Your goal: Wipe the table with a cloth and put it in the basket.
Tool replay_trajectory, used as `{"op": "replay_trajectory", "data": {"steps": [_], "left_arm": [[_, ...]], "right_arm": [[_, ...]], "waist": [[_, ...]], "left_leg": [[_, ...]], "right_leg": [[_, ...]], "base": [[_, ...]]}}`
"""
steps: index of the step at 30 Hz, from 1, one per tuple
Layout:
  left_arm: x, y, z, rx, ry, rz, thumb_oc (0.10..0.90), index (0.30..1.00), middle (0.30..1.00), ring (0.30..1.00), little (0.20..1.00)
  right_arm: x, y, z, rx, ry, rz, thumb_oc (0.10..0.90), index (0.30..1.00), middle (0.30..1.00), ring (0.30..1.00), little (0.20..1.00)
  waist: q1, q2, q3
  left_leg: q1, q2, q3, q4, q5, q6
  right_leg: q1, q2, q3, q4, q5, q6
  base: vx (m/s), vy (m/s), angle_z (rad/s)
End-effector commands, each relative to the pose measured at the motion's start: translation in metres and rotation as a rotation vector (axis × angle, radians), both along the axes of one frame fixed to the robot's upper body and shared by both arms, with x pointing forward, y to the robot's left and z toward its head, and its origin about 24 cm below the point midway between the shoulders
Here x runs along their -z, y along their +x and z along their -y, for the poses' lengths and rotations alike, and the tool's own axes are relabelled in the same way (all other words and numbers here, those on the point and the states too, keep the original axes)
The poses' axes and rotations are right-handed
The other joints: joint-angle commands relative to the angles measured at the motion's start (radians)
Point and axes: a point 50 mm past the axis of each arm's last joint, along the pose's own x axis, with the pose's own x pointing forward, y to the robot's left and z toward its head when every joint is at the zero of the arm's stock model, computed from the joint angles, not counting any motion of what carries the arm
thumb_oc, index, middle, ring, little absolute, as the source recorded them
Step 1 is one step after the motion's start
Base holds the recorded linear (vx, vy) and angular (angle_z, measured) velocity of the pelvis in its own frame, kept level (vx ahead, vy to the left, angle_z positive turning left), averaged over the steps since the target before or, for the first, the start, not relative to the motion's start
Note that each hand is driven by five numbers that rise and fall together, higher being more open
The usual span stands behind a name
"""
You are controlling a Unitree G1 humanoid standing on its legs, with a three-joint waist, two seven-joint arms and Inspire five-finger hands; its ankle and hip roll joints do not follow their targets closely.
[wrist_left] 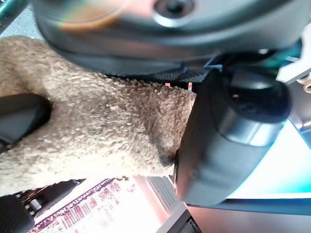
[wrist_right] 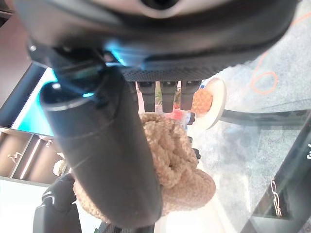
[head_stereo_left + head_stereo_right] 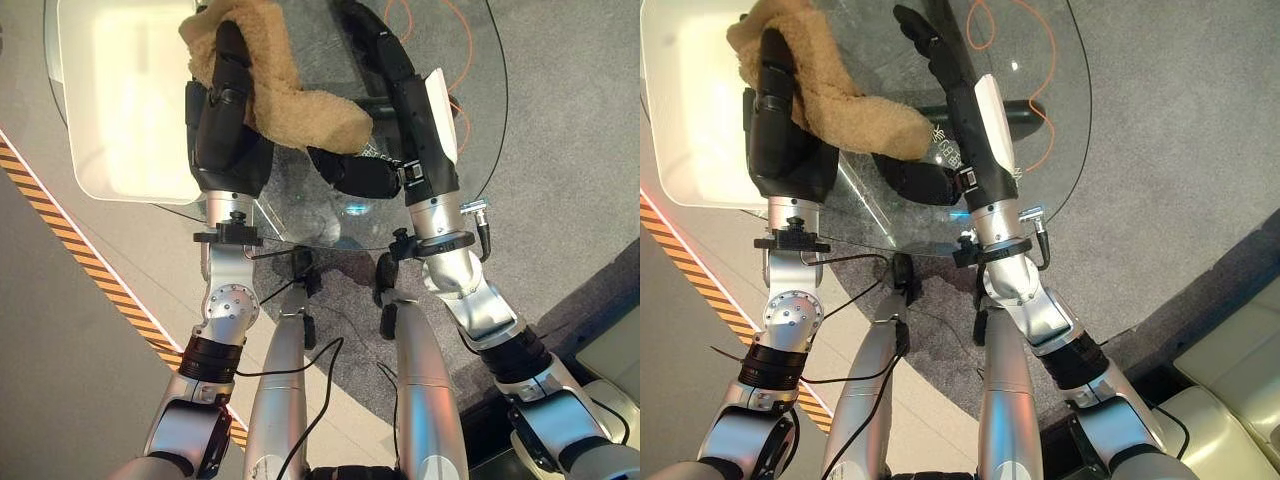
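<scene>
- Nearest the camera, left hand clamped on the tan cloth, thumb curled over the fleece in the left wrist view; such a firm grip suits carrying, judged as the move toward the basket.
- Cloth draped over that hand, above the edge of the round glass table, one end bunched by the fingertips, the other trailing toward the right hand.
- Long axis running slantwise, from the far left by the white basket down toward the table's middle; free end pointing at the right hand.
- Free end appears to be in the air, well above the glass.
- Right hand stretched out over the glass, fingers straight and relaxed, holding nothing, lying just beside the cloth's free end; probably parked clear of the carry.
- Basket just beside the left hand, at the table's left edge, open top ready to receive; cloth's bunched end already at or over its rim, so a short swing leftward and a release seem all that is left.
</scene>
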Motion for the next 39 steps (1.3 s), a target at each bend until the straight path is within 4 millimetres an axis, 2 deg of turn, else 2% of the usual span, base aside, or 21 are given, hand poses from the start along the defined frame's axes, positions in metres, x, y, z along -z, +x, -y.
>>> {"op": "replay_trajectory", "data": {"steps": [1,24,33,39], "left_arm": [[-0.063,-0.037,-0.025,-0.160,-0.076,0.387,0.100,0.300,0.300,0.300,0.200],[-0.074,-0.046,-0.057,-0.425,-0.152,0.408,0.100,0.300,0.300,0.300,0.200],[-0.072,-0.046,-0.071,-0.551,-0.173,0.369,0.100,0.300,0.300,0.300,0.200],[-0.068,-0.045,-0.083,-0.665,-0.163,0.320,0.100,0.300,0.300,0.300,0.200]], "right_arm": [[-0.063,-0.033,0.026,0.020,0.226,0.359,0.800,0.900,0.900,0.900,0.900],[-0.055,-0.020,0.039,0.118,0.248,0.321,0.800,0.900,0.900,0.900,0.900],[-0.044,-0.010,0.051,0.226,0.283,0.288,0.800,0.900,0.900,0.900,0.900],[-0.029,0.002,0.068,0.329,0.320,0.230,0.800,0.900,0.900,0.900,0.900]], "waist": [[0.016,-0.014,-0.029],[0.016,-0.005,-0.029],[0.016,0.001,-0.029],[0.017,0.006,-0.029]], "left_leg": [[0.057,-0.048,0.060,0.040,-0.123,0.043],[0.059,-0.044,0.064,0.038,-0.124,0.033],[0.062,-0.045,0.064,0.039,-0.125,0.031],[0.063,-0.043,0.063,0.038,-0.126,0.029]], "right_leg": [[0.067,0.065,-0.015,-0.112,0.029,0.032],[0.071,0.061,-0.012,-0.114,0.018,0.029],[0.075,0.059,-0.012,-0.112,0.011,0.028],[0.076,0.057,-0.010,-0.111,0.006,0.027]], "base": [[0.00,0.000,0.00],[0.00,0.001,0.00],[0.00,0.000,0.00],[0.00,0.000,0.00]]}}
